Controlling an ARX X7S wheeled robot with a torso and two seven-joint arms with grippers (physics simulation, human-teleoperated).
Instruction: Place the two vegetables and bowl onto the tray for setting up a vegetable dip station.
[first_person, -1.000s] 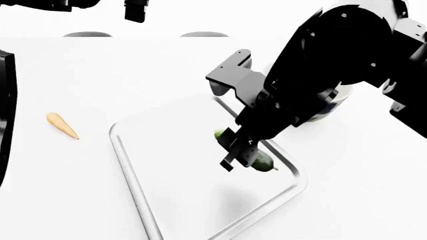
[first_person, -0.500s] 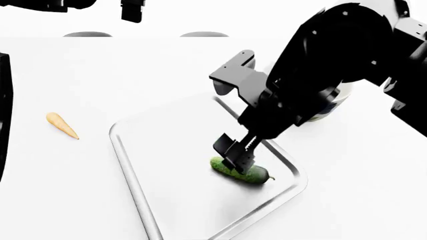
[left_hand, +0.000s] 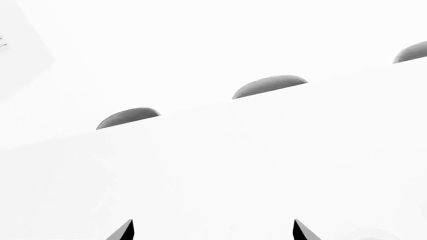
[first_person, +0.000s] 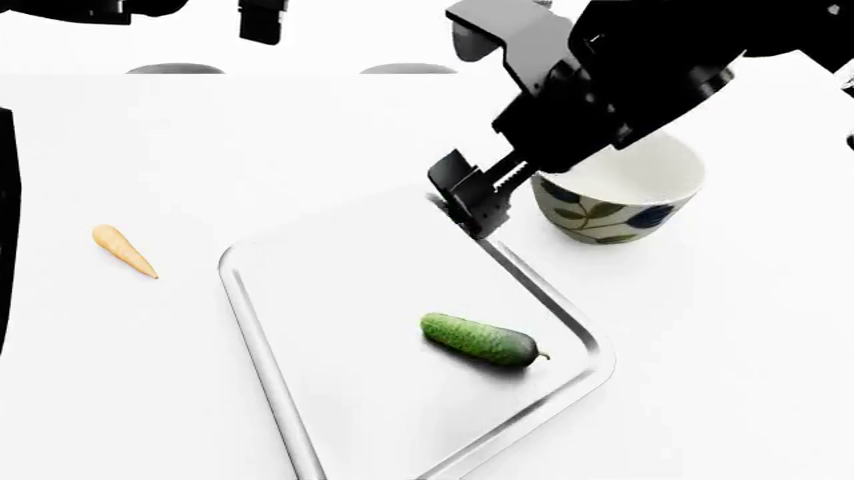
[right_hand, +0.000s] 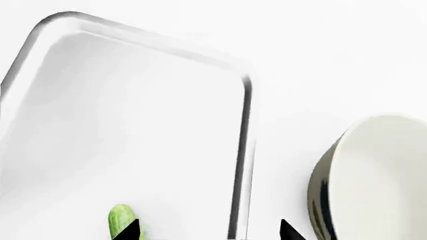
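The dark-green cucumber (first_person: 481, 340) lies loose on the silver tray (first_person: 254, 320), toward its right side. My right gripper (first_person: 467, 195) hangs open and empty above the tray's far right corner, well clear of the cucumber. In the right wrist view the gripper (right_hand: 210, 232) frames the tray rim (right_hand: 243, 150), with the cucumber's tip (right_hand: 119, 222) by one finger and the bowl (right_hand: 373, 185) on the other side. The flowered bowl (first_person: 621, 195) stands on the table just right of the tray. The orange carrot (first_person: 123, 250) lies on the table left of the tray. My left gripper (left_hand: 213, 232) is open over bare table.
The left gripper (first_person: 267, 22) hangs high at the back left. Two grey domed shapes (first_person: 174, 69) (first_person: 407, 69) show beyond the table's far edge, also in the left wrist view (left_hand: 267, 86). A dark arm part runs down the left border (first_person: 11, 230).
My right gripper let go of the cucumber, which now rests on the tray. The gripper then rose and drew back toward the tray's far corner, uncovering the bowl.
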